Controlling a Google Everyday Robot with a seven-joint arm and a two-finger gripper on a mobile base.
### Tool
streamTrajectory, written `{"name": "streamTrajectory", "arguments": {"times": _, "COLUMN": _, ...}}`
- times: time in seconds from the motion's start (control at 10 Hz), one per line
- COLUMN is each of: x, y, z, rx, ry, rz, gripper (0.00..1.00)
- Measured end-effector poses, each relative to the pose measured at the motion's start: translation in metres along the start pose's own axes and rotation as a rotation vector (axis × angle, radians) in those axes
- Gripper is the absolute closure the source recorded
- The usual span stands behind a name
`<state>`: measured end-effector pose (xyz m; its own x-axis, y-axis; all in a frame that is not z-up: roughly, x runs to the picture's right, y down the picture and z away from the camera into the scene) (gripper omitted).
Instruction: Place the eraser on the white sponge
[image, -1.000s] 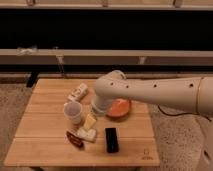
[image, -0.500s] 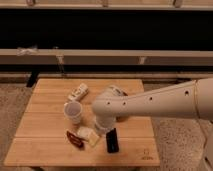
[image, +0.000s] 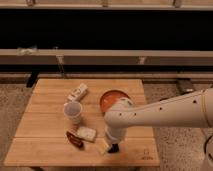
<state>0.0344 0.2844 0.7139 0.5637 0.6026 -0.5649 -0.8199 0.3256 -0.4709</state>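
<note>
The white sponge (image: 86, 133) lies flat near the table's front, right of a dark red elongated object (image: 75, 139). My white arm (image: 155, 114) reaches in from the right and bends down at the front middle of the table. The gripper (image: 113, 144) points down there, right of the sponge. The black eraser is almost wholly hidden under the gripper. Only a dark patch (image: 114, 148) shows at the gripper's tip, and I cannot tell whether it is eraser or gripper.
A white cup (image: 73, 111) stands left of centre. A whitish block with dark marks (image: 77, 92) lies behind it. An orange bowl (image: 111, 97) sits at the back middle, partly behind my arm. The wooden table (image: 45, 150) has its front edge just below the gripper.
The arm's end has swung from right of the cup towards the front and a little right. It has come down over the spot where the black eraser lay, hiding it.
</note>
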Motion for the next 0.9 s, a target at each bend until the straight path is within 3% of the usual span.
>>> {"name": "streamTrajectory", "arguments": {"times": 0.4, "x": -0.006, "y": -0.022, "z": 0.023, "rx": 0.013, "ry": 0.012, "rz": 0.032, "gripper": 0.20}}
{"name": "streamTrajectory", "arguments": {"times": 0.9, "x": -0.027, "y": -0.031, "z": 0.033, "rx": 0.042, "ry": 0.002, "rz": 0.033, "gripper": 0.20}}
